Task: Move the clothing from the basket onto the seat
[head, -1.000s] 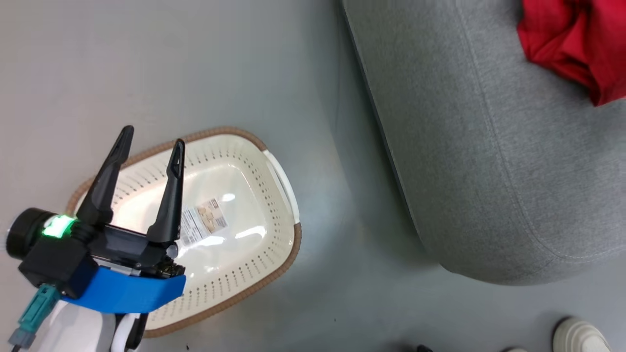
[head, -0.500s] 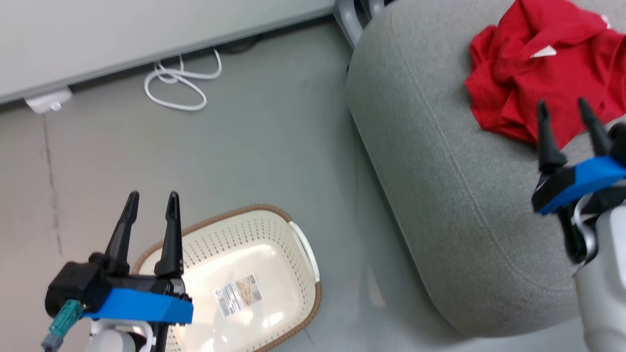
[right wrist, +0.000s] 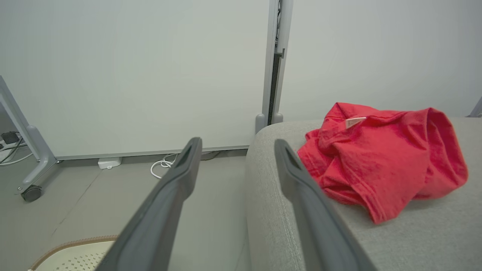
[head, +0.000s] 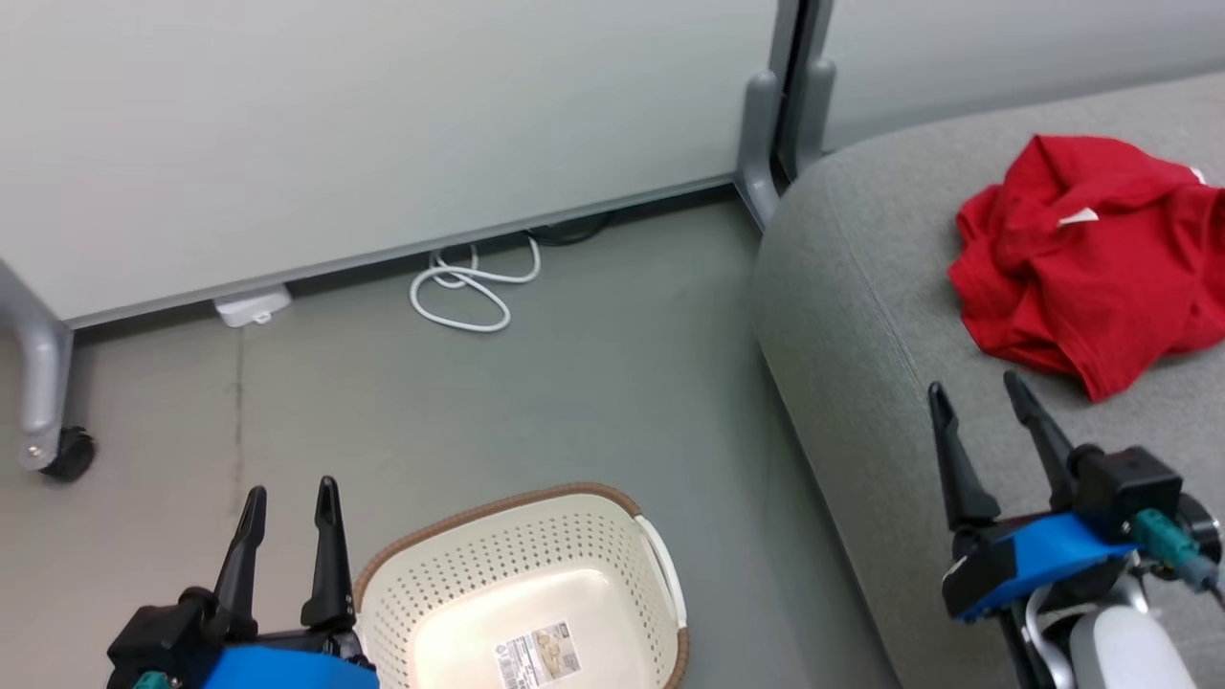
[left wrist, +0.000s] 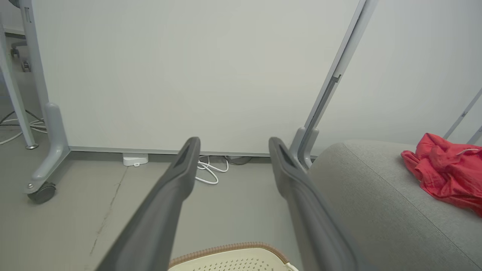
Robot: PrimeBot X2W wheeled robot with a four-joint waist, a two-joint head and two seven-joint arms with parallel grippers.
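Note:
Red clothing [head: 1086, 258] with a small white label lies crumpled on the grey seat [head: 861, 316] at the right; the wrist views show the clothing [right wrist: 380, 165] [left wrist: 446, 175] on the seat [right wrist: 271, 210] [left wrist: 361, 195] too. The cream basket [head: 536, 593] with a brown rim stands on the floor at the bottom centre, holding nothing but a paper sticker on its bottom. My left gripper [head: 290, 498] is open just left of the basket, nothing between its fingers. My right gripper [head: 974, 388] is open above the seat's front part, short of the clothing.
A pale wall panel [head: 383, 124] on wheeled grey legs [head: 43, 402] runs along the back. A white coiled cable [head: 469, 287] and a small white box [head: 251, 306] lie on the floor at its foot. Grey floor [head: 593, 402] separates basket and seat.
The head camera has tilted up, so basket and seat slid down the picture and the wall panel came into view. The right gripper now shows lower, both grippers still open and empty.

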